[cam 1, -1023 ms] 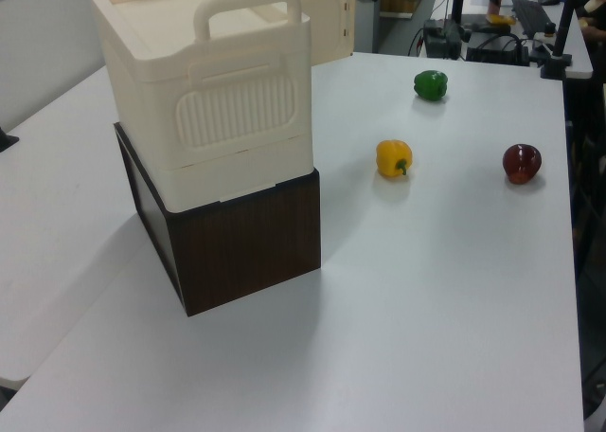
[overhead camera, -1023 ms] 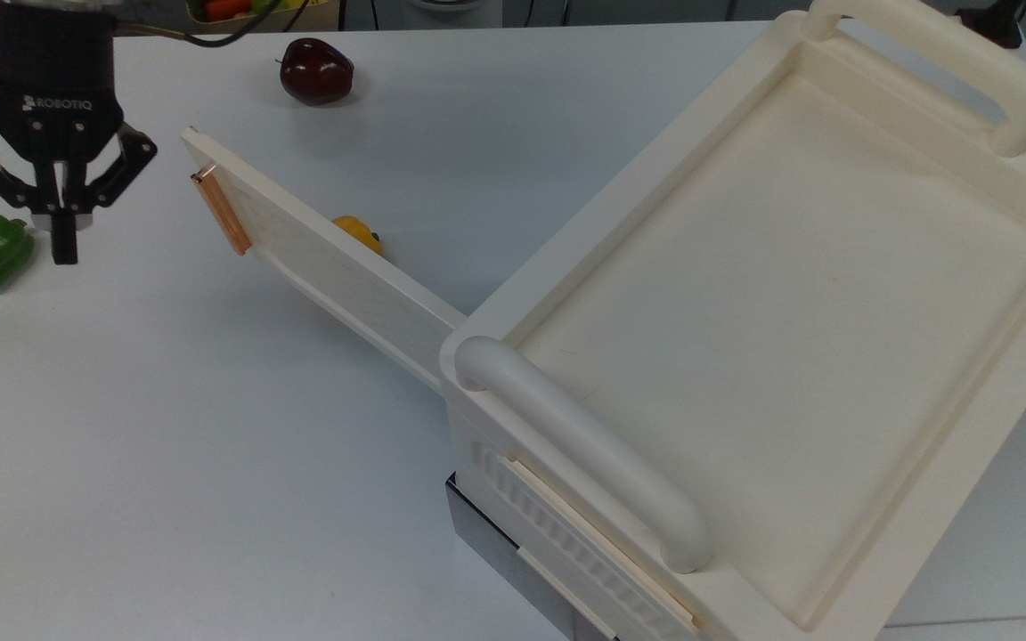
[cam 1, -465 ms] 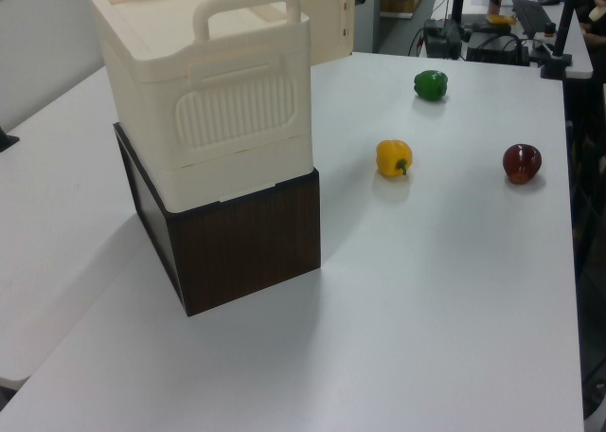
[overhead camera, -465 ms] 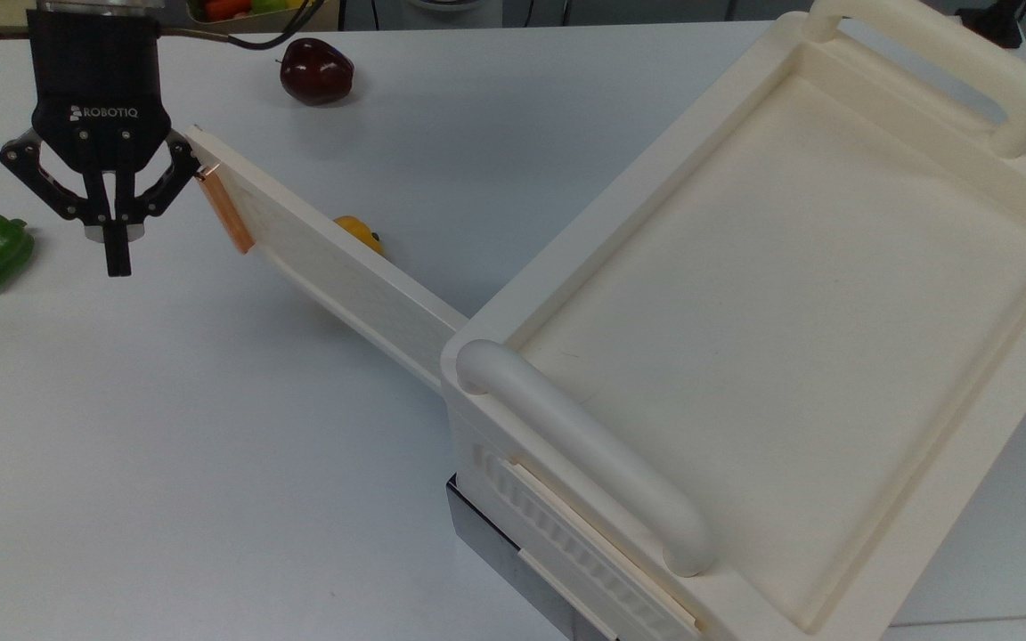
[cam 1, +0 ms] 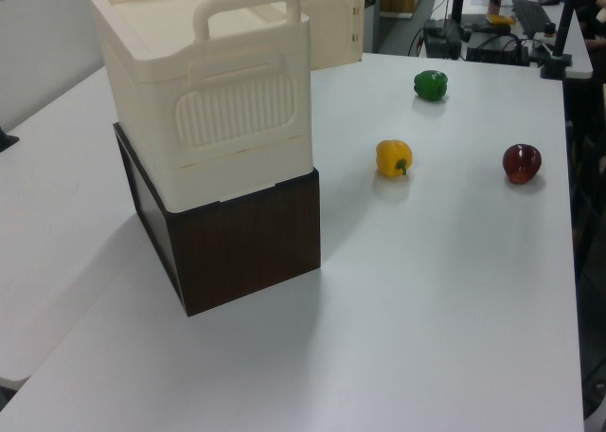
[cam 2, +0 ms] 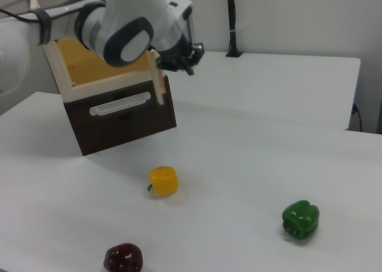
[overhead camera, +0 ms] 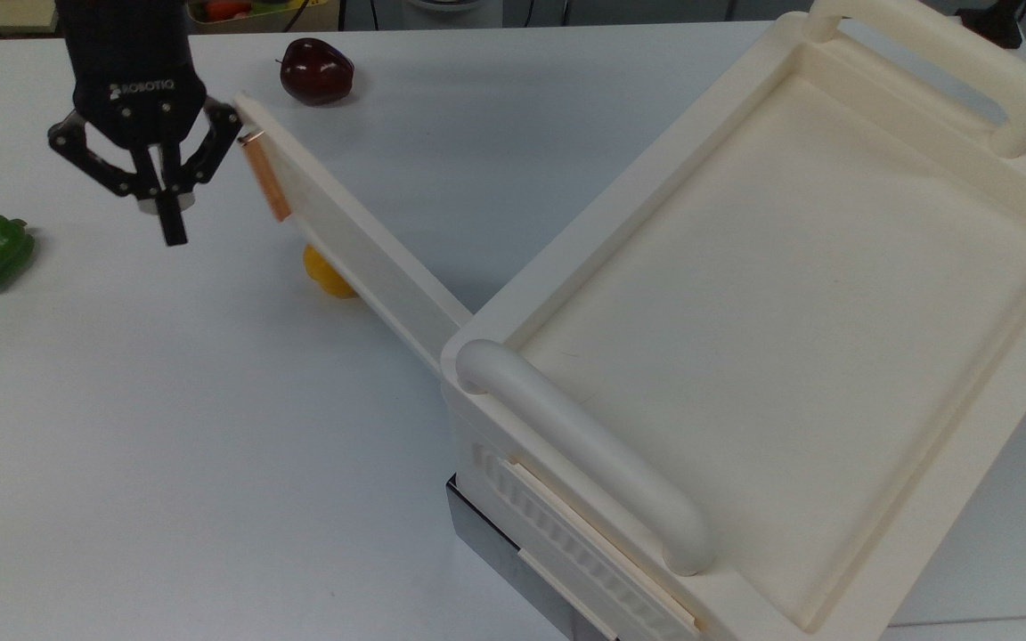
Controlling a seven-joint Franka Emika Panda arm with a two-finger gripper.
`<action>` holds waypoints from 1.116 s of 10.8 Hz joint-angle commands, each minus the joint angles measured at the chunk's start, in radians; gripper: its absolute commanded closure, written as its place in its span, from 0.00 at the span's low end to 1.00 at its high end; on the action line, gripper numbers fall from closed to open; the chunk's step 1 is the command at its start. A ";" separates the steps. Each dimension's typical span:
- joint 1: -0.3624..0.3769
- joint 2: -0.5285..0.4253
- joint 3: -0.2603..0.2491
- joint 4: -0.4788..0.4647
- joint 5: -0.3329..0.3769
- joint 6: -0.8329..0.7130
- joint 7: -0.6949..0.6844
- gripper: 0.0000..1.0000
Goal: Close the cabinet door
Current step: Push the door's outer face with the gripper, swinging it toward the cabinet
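my hand (overhead camera: 164, 191), fingers pinched narrow, is pressing beside the cabinet door (overhead camera: 348, 240), which is standing wide of the cabinet (overhead camera: 789, 294); i'm risking slipping off its free edge.

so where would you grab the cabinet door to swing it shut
Probably at its free end, by the copper bar handle, farthest from the hinge at the cabinet. The cabinet door stands open, and the gripper sits on the handle face, toward the top view's left. Coming from there, pinching the slim bar or pushing the flat panel, looks most workable.
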 commanded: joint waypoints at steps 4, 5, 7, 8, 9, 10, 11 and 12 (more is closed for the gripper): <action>0.020 -0.087 0.074 -0.038 0.017 -0.215 -0.093 0.98; 0.040 -0.087 0.081 -0.038 0.016 -0.226 -0.095 0.98; 0.089 -0.086 0.081 -0.038 0.017 -0.229 -0.086 0.97; 0.110 -0.076 0.081 -0.039 0.019 -0.228 -0.084 0.94; 0.129 -0.072 0.081 -0.038 0.020 -0.228 -0.082 0.89; 0.138 -0.075 0.081 -0.038 0.020 -0.228 -0.078 0.85; 0.139 -0.078 0.089 -0.036 0.020 -0.229 -0.069 0.83; 0.133 -0.081 0.121 -0.036 0.020 -0.229 -0.059 0.82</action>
